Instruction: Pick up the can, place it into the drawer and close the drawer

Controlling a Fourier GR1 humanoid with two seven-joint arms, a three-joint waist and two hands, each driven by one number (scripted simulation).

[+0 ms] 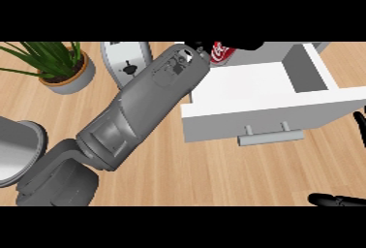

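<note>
Fingers (247, 45), left hand (199, 47), curled round can (220, 52) near open drawer (250, 114); toaster (129, 60), plant (50, 55) alongside.

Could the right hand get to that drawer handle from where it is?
Probably yes. The right hand sits at the right edge, only counter lies between it and the handle, and the left arm crosses further left.

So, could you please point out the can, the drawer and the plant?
can (221, 53): head view, its red side.
drawer (250, 116): head view, its front panel.
plant (71, 81): head view, its pot wall.
</note>
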